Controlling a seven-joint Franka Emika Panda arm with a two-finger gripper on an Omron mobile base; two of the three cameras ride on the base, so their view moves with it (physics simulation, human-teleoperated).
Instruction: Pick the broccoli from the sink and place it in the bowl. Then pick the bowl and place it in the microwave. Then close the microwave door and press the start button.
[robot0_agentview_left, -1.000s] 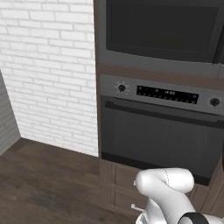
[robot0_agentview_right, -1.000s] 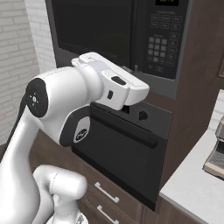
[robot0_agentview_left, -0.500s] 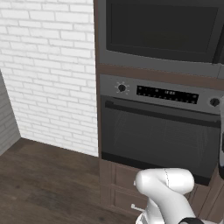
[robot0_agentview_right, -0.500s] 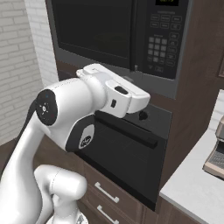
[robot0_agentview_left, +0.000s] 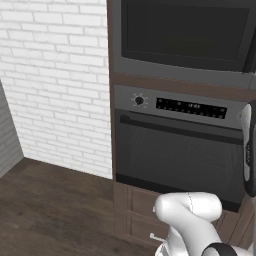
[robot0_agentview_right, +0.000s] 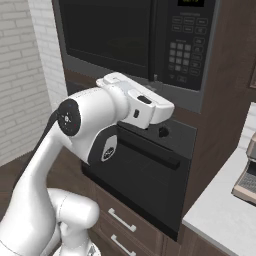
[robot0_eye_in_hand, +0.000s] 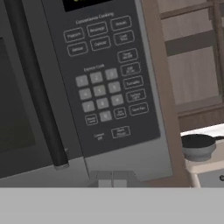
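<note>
1. The microwave (robot0_agentview_right: 135, 40) sat built into a dark brown cabinet column, with its door (robot0_agentview_right: 107, 32) shut flat against the front and the black window dark.
2. To the right of that window ran a black vertical handle bar (robot0_eye_in_hand: 37, 92), and beyond it a grey keypad panel (robot0_eye_in_hand: 107, 74) with rows of small buttons under a dark display.
3. Below the microwave stood the oven (robot0_agentview_left: 175, 150), with a knob at each end of its control strip, a bar handle across the top of its glass front, and drawers (robot0_agentview_right: 120, 227) underneath.
4. A white brick wall (robot0_agentview_left: 55, 85) filled the left side of the room and met a dark wood plank floor (robot0_agentview_left: 50, 210).
5. On the far right a pale grey counter (robot0_agentview_right: 220, 215) carried a boxy appliance at the frame edge; in the hand view a dark pan (robot0_eye_in_hand: 199, 146) rested on a light surface there, beneath wooden wall cabinets (robot0_eye_in_hand: 192, 57).
6. The white arm reached up in front of the cabinet column, its hand level with the gap between microwave and oven.
7. The gripper (robot0_eye_in_hand: 108, 178) was closed with nothing between its fingers, its tips just below the keypad panel's lower edge.
8. Broccoli and bowl could not be made out behind the dark window.
</note>
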